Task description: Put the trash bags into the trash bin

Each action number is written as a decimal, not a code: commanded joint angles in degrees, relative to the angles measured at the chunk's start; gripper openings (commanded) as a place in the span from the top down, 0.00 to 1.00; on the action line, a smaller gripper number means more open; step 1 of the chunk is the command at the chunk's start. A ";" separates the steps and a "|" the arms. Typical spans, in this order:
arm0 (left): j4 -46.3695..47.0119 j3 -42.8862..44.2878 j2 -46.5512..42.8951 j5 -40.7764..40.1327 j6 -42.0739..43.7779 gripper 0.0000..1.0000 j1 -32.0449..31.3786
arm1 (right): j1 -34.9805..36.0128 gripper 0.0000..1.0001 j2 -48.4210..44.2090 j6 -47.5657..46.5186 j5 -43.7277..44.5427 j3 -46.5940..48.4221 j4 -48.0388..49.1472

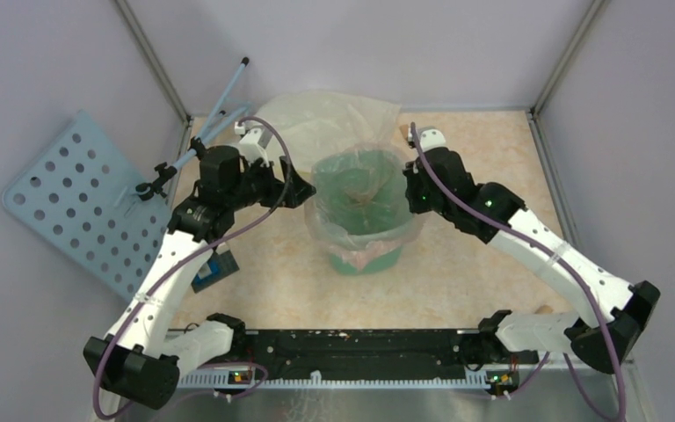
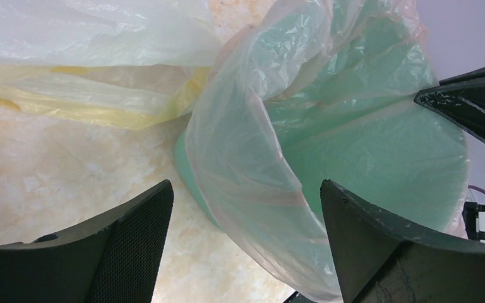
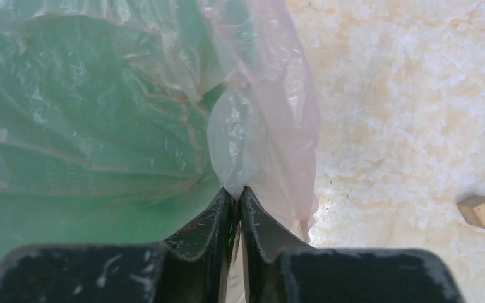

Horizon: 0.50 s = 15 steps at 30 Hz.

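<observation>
Trash bin (image 1: 388, 258) mostly under pink bag (image 1: 365, 200)

yellow bag (image 1: 334, 112): rear | perforated panel (image 1: 70, 207): left | wooden block (image 3: 481, 211): tabletop (image 3: 417, 95)

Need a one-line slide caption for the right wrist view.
Right gripper shut on the pale-pink trash bag lining the mint-green trash bin; a wooden block lies on the table.
</observation>
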 commanded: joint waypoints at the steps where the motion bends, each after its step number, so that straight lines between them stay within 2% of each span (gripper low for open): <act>1: -1.30 0.58 -2.52 -4.61 2.21 0.09 0.31 | -0.54 0.95 4.41 -4.63 0.63 5.02 4.22; 5: -4.97 3.36 -2.36 -10.02 5.08 0.08 0.31 | -1.16 1.00 9.51 -11.69 -1.35 7.97 6.02; 9: -7.65 6.93 -1.19 -16.08 8.37 0.08 0.47 | -4.94 1.00 14.15 -22.80 -10.32 9.89 10.27; 10: -7.39 7.27 -0.96 -16.08 8.74 0.08 0.53 | -6.03 0.97 15.63 -24.60 -11.90 11.52 10.61; 12: -6.64 8.08 0.14 -14.89 9.16 0.10 0.65 | -7.80 0.78 19.22 -25.96 -14.28 15.72 10.76; 14: -6.25 9.67 1.79 -13.24 9.68 0.11 0.67 | -8.10 0.48 22.08 -26.98 -13.98 20.55 8.94; 15: -6.24 10.70 2.63 -12.29 10.10 0.12 0.67 | -8.09 0.42 23.08 -26.36 -13.02 24.03 7.08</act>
